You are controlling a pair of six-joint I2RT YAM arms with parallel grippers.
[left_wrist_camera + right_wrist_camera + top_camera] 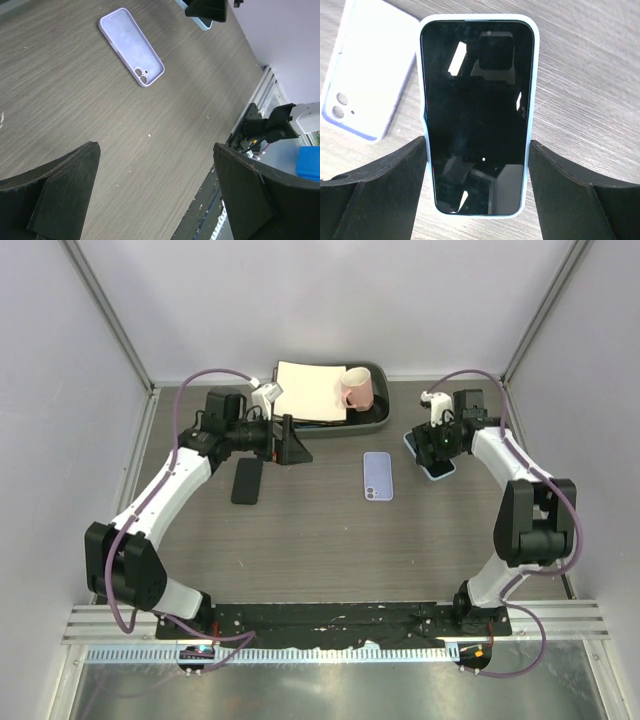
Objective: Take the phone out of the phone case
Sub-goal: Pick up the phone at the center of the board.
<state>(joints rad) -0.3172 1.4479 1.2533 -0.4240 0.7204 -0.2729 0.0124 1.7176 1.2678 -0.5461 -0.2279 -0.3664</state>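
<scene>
The phone (477, 115), screen up in its light-blue case (479, 17), is held above the tabletop (320, 540) at the right of the top view. The right fingers (385, 190) are closed on its two long edges, and its long axis runs up the right wrist frame, straight away from them. The left fingers (60, 195) stand wide open and empty, well apart at the upper left, so the right arm is nearer. No brand or writing can be read.
</scene>
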